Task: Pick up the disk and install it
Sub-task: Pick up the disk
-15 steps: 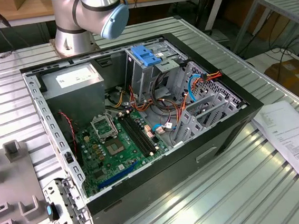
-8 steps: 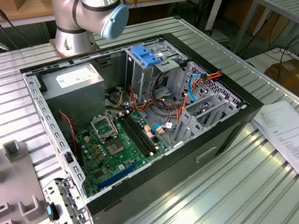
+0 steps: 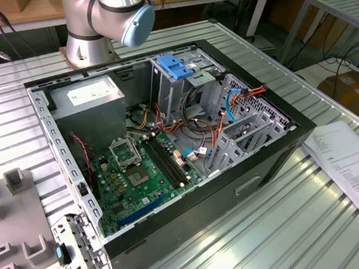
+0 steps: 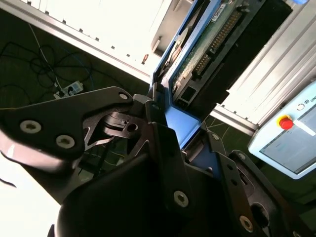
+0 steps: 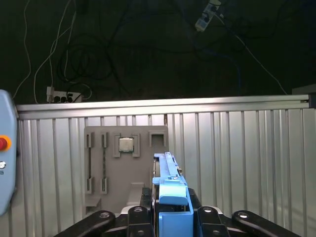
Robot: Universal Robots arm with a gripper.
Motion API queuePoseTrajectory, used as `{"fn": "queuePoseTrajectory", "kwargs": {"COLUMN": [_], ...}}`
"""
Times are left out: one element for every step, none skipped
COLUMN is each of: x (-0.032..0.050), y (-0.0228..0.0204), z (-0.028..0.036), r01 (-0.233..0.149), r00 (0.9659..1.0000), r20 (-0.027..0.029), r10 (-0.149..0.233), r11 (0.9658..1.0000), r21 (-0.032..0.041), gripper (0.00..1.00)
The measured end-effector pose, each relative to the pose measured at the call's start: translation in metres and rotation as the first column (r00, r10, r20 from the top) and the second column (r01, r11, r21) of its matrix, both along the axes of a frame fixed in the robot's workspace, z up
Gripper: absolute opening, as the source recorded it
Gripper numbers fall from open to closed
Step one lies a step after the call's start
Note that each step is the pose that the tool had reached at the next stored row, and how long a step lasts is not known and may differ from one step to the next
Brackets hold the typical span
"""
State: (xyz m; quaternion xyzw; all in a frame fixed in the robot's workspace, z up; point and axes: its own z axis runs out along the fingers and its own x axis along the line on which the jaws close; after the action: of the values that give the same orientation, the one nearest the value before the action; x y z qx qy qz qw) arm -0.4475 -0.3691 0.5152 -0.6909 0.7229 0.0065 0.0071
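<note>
First wrist view: the gripper (image 5: pixel 170 216) is closed on the disk (image 5: pixel 167 170), its fingers clamping the blue frame from both sides. The disk stands on edge, with a grey fixture plate (image 5: pixel 123 168) behind it. Exterior view: an open computer case (image 3: pixel 167 142) lies beside the arm (image 3: pixel 104 14).

The disk (image 4: pixel 202 47) is a flat rectangular drive framed by a bright blue plastic rail. It is clamped in the gripper (image 4: pixel 174 129), whose dark fingers (image 4: pixel 165 148) press against its two broad sides at one end. The rest of the drive stands out beyond them, clear of any surface. In the second wrist view, one face shows a green circuit board with a row of connector pins, edged by the blue rail. In the first wrist view the disk (image 5: pixel 170 190) is seen edge-on as a thin blue strip.
</note>
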Motion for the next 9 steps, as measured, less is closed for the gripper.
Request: {"fn": "queuePoseTrajectory", "kwargs": {"x": [0.0036,0.0055,0.0079,0.0115,0.0154,0.0180,0.0207,0.0254,0.0311], "y": [0.0000,0.0000,0.0000,0.0000,0.0000,0.0000,0.0000,0.0000,0.0000], "z": [0.0000,-0.0001,-0.0001,-0.0001,-0.0001,-0.0001,-0.0001,-0.0001,-0.0003], "r01": [0.000,0.000,0.000,0.000,0.000,0.000,0.000,0.000,0.000], "r00": [1.0000,1.0000,1.0000,1.0000,1.0000,1.0000,1.0000,1.0000,1.0000], "r20": [0.0000,0.0001,0.0001,0.0000,0.0000,0.0001,0.0000,0.0000,0.0001], "r10": [0.000,0.000,0.000,0.000,0.000,0.000,0.000,0.000,0.000], "r11": [1.0000,1.0000,1.0000,1.0000,1.0000,1.0000,1.0000,1.0000,1.0000], "r21": [0.0000,0.0001,0.0001,0.0000,0.0000,0.0001,0.0001,0.0000,0.0001], "gripper": [0.37,0.37,0.37,0.37,0.37,0.37,0.37,0.37,0.37]}}
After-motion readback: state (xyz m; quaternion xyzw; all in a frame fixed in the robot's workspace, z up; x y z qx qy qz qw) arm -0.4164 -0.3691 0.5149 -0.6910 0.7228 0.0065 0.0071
